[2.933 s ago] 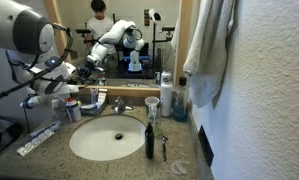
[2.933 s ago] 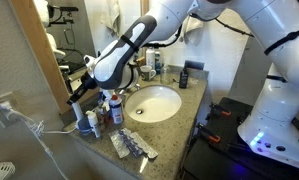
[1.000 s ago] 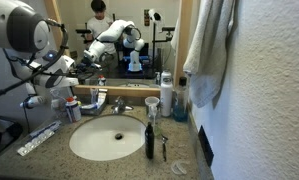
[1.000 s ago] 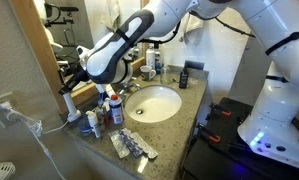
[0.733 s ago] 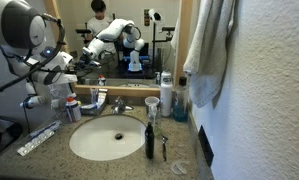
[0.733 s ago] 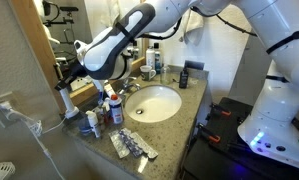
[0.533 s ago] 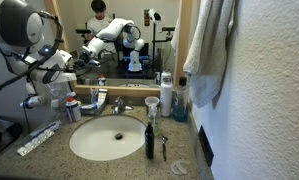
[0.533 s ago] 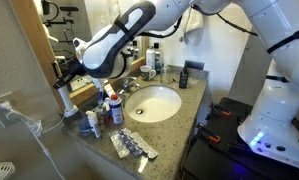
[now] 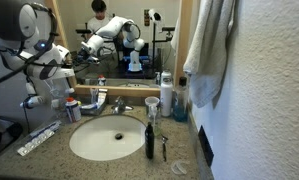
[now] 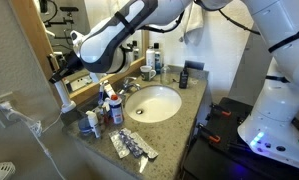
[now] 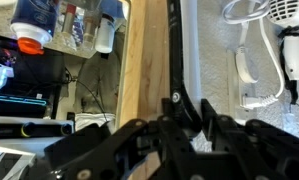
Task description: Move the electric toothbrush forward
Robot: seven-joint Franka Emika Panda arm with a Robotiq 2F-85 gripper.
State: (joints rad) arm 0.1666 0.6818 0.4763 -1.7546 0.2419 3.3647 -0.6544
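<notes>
Granite counter point(image 10: 196, 104) beside a wood mirror frame point(image 11: 139, 60) carries a huddle of bottles point(image 10: 107, 106) at its back corner; over the last few seconds the gripper point(image 10: 61, 68) has risen off that huddle and swung toward the frame, and now hangs high, close to the wood; a pale upright stick below it, probably the electric toothbrush point(image 10: 64, 97), has risen with it and is most likely being carried; in the wrist view the dark fingers blur together, but they are most likely closed on something; the task looks under way, with a grasp most likely made.
</notes>
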